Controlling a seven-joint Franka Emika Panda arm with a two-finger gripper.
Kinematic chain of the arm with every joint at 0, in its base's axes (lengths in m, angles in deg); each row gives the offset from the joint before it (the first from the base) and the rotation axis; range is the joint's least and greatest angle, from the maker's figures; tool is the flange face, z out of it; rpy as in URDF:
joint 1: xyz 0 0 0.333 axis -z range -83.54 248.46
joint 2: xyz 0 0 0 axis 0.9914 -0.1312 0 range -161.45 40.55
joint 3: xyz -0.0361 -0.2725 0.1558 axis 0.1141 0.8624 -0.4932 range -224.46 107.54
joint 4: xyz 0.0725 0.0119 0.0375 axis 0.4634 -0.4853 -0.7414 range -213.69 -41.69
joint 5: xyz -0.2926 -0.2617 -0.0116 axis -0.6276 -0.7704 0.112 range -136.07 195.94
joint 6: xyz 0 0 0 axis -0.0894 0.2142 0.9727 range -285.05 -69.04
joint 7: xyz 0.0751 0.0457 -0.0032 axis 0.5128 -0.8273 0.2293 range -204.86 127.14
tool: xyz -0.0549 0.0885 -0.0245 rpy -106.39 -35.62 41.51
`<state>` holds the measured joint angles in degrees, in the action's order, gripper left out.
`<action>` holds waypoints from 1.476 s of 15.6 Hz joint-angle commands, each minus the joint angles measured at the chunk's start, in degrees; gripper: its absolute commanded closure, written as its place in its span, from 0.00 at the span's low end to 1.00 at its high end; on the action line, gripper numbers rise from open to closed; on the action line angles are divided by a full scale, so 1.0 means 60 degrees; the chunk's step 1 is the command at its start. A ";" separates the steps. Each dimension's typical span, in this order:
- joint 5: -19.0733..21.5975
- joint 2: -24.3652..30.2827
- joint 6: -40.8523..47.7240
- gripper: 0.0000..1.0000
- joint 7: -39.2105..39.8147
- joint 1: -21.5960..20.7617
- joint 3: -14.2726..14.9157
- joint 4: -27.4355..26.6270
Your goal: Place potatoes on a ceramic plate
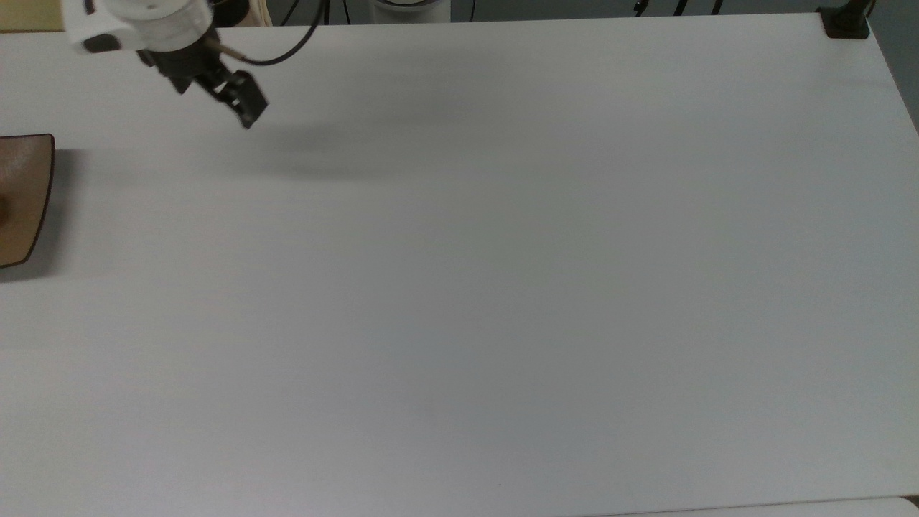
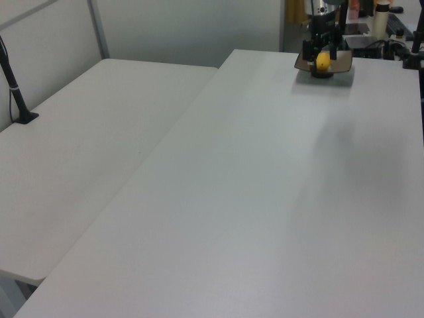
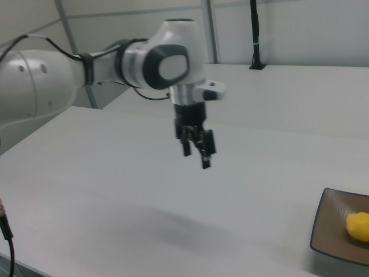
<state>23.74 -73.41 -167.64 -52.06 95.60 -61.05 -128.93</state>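
Potato lies on ceramic plate [image 3: 330, 229] (gripper [image 3: 196, 154] well apart).

The arm [image 3: 115, 63] reaches level, its end effector [image 3: 196, 154] pointing down, fingers [image 3: 206, 158] parted and empty.

Counter [image 3: 115, 190]: white, wide, bare under the tool [image 3: 196, 152].
Plate [image 3: 340, 228]: brown, on the counter, well apart from the tool, toward the right view's right edge.
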 commanded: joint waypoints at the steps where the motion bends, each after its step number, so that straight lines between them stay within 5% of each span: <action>1: -0.0125 0.1469 0.0475 0.00 0.0413 -0.0856 0.0109 -0.1359; 12: 0.0329 0.2804 0.0757 0.00 0.0559 -0.2629 0.0153 -0.1931; 15: 0.0402 0.2849 -0.0474 0.00 0.0619 -0.2645 0.0153 -0.2327; 23: 0.0766 0.2922 -0.1033 0.00 0.0619 -0.2543 0.0153 -0.2679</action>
<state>25.29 -58.20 -171.47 -50.17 80.18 -60.88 -142.25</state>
